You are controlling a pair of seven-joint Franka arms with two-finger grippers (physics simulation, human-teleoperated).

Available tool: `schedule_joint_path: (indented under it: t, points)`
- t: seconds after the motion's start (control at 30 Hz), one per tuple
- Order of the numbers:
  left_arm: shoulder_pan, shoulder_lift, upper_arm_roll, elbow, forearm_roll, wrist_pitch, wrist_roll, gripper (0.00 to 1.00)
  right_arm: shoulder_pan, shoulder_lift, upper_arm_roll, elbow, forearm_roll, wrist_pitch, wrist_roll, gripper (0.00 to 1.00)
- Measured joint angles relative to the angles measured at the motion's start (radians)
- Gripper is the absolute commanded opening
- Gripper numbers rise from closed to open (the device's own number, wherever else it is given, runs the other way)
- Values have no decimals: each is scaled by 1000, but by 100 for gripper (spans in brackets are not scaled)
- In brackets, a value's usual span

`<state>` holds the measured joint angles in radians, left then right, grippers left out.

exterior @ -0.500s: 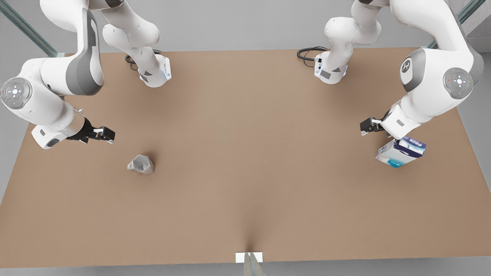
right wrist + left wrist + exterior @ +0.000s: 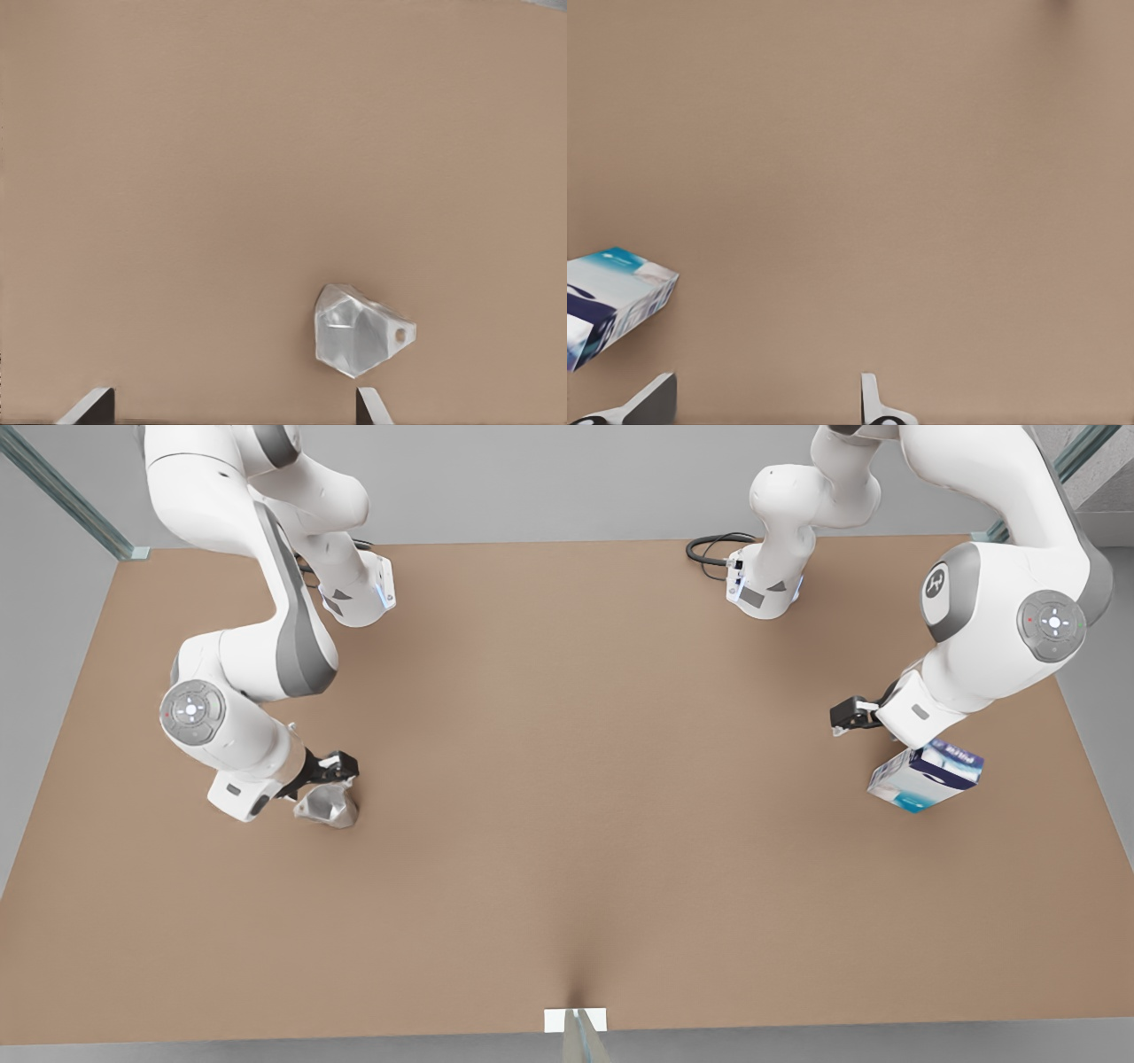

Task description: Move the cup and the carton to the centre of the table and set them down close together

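Gaping wide, right claw (image 2: 341,766) hovers by the cup (image 2: 326,806); left claw (image 2: 846,716) spread beside carton (image 2: 926,777).

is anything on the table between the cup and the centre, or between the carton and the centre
Nothing visible. The table is bare between the cup and its centre, and between the carton and its centre. The right gripper hangs by the cup, the left gripper by the carton; both open.

The front view looks steeply down over the whole table (image 2: 567,779); both wrist views face down close above it.
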<state>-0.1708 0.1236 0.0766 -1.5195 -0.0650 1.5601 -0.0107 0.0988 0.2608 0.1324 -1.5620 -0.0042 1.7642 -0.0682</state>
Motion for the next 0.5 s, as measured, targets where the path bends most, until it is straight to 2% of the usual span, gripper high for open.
schedule_joint_path:
  t: [0.23, 0.37, 0.5]
  points:
    - [1, 1, 0, -11, 0, 0, -2, 100, 5, -40, 16, -159, -5, 65, -33, 100]
    - [0, 2, -1, -13, 0, 0, 0, 100, 0, -4, 11, -193, -111, 114, 57, 100]
    - [1, 8, -1, -22, 0, 0, 0, 100, -4, 29, 10, -224, -130, 176, 94, 100]
